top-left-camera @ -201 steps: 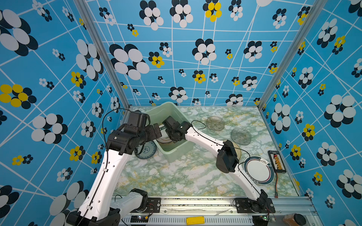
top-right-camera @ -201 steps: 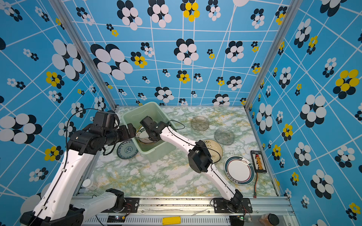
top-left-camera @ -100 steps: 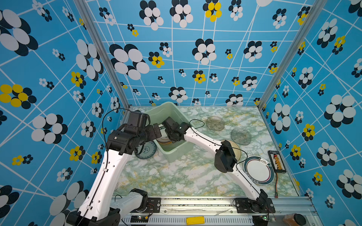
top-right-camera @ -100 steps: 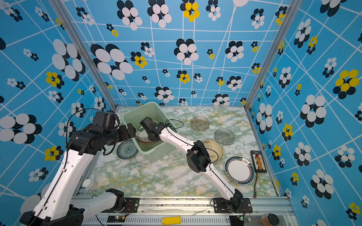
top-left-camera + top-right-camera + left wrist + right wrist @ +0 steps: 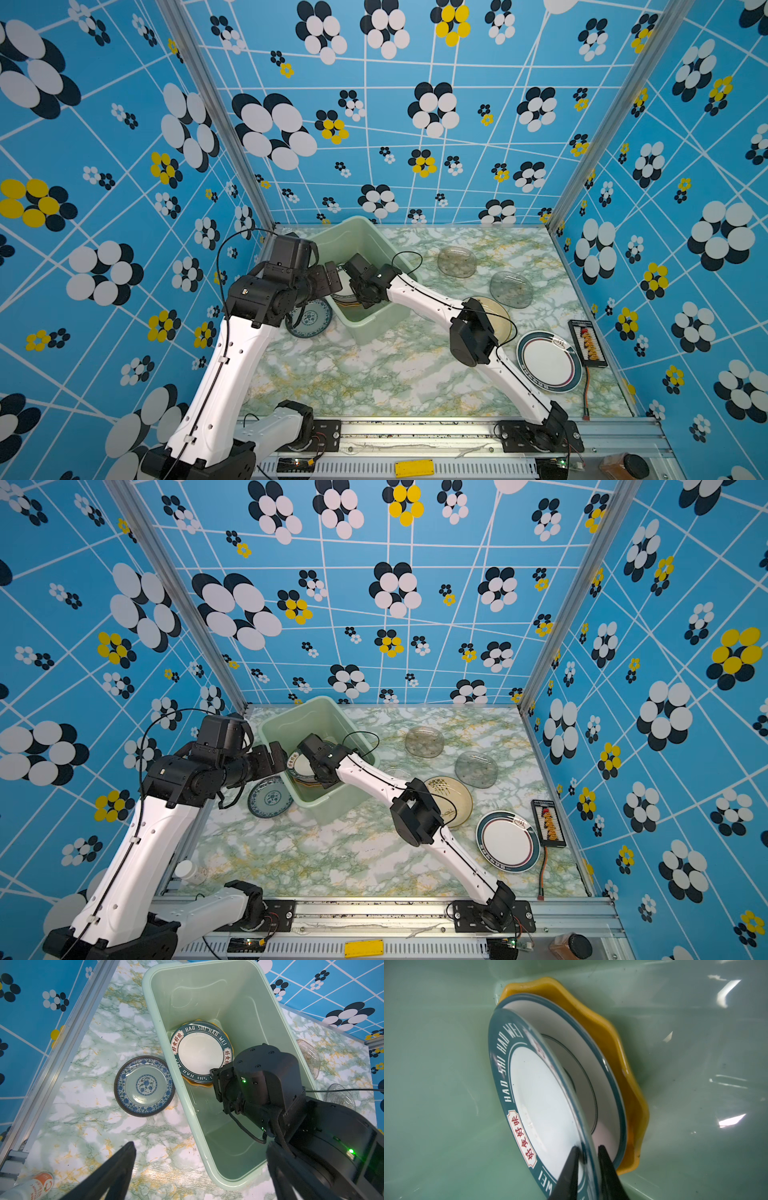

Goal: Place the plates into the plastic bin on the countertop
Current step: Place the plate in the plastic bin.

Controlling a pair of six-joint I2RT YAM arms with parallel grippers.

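The plastic bin (image 5: 357,222) (image 5: 316,702) stands at the back left of the countertop (image 5: 374,374). My right gripper (image 5: 588,1148) (image 5: 361,299) reaches into it. Its jaws are slightly parted, one on each side of the rim of a white, teal-rimmed plate (image 5: 533,1095) (image 5: 199,1053). That plate leans on a like plate (image 5: 591,1068) and a yellow scalloped one (image 5: 618,1053). My left gripper (image 5: 200,1147) (image 5: 332,278) hangs wide open and empty at the bin's left rim, near a blue-green patterned plate (image 5: 145,1085) (image 5: 309,320).
Two clear glass plates (image 5: 456,262) (image 5: 511,289), a cream plate (image 5: 453,796) and a white dark-rimmed plate (image 5: 548,361) lie right of the bin. A black connector strip (image 5: 588,343) sits by the right wall. A white bottle (image 5: 189,870) stands front left.
The right gripper's jaws have parted a little around the plate's rim inside the bin. The right arm's elbow has shifted slightly left. The left arm has stayed still.
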